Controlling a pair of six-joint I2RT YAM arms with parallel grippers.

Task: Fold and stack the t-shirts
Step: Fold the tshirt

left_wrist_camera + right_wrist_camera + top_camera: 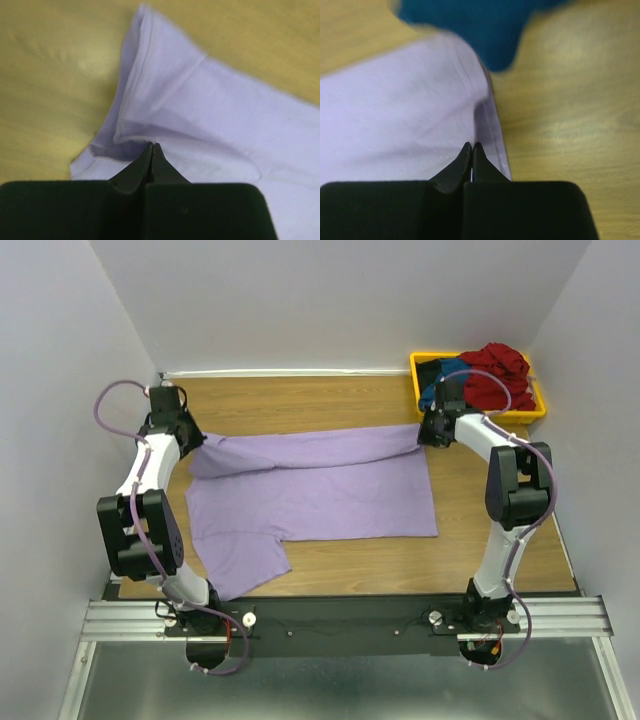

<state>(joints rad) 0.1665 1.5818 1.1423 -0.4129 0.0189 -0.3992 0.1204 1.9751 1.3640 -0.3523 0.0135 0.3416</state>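
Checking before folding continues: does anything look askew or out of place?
The lavender t-shirt lies crooked, its far edge rumpled between the left gripper and right gripper pinching it. A red t-shirt heaps over the yellow bin.

Matt cloth t-shirt [330, 490] — smooth wood table [300, 400]

**Claw pinched shut on lavender cloth**

The left claw [152, 146] stands with its dark tips pressed together, a bunched pucker of the lavender t-shirt [215, 115] caught at their point. From there a hemmed fold of cloth rises toward the top of the view. The blurred wooden counter [50, 75] shows on the left and along the top right.
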